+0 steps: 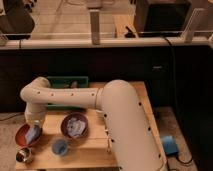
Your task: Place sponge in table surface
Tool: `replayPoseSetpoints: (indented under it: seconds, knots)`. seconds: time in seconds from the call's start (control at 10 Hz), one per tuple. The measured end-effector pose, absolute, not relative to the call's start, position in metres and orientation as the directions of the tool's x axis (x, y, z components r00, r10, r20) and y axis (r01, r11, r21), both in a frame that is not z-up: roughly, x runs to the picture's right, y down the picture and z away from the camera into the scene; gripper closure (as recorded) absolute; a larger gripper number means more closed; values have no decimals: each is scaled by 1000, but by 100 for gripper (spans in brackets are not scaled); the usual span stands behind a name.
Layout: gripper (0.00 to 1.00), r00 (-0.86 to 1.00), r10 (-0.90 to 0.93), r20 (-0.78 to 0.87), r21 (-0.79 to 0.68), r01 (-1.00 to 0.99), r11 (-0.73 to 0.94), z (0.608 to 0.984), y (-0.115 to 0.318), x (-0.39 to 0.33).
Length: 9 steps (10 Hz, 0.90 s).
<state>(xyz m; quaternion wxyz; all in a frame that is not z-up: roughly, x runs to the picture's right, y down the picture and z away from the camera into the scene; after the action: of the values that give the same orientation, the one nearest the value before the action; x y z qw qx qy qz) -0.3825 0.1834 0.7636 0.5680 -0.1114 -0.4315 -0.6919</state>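
The blue sponge (pixel 34 133) sits in a red bowl (pixel 23 136) at the left front of the wooden table (pixel 95 150). My gripper (pixel 35 127) hangs down from the white arm (pixel 65 95) right over that bowl, at the sponge. The arm's wrist hides part of the sponge and the bowl's far rim. I cannot see whether the sponge is held.
A dark bowl (pixel 75 125) with pale contents stands at mid table. A blue cup (pixel 60 146) and a metal cup (pixel 23 155) stand near the front edge. A green tray (pixel 67 82) lies at the back. A blue object (pixel 169 145) lies on the floor at right.
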Motion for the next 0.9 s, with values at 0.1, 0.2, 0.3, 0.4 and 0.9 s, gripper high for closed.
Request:
replayPoseSetpoints:
  seconds: [0.1, 0.2, 0.3, 0.4, 0.9]
  knots:
    - [66, -330, -689, 645, 470, 882, 17, 764, 184, -382]
    - [78, -331, -689, 645, 470, 882, 17, 763, 184, -383]
    - [87, -330, -688, 646, 470, 883, 17, 763, 184, -383]
    - [95, -330, -688, 647, 469, 883, 18, 763, 184, -383]
    - [100, -289, -697, 656, 463, 884, 69, 759, 179, -368]
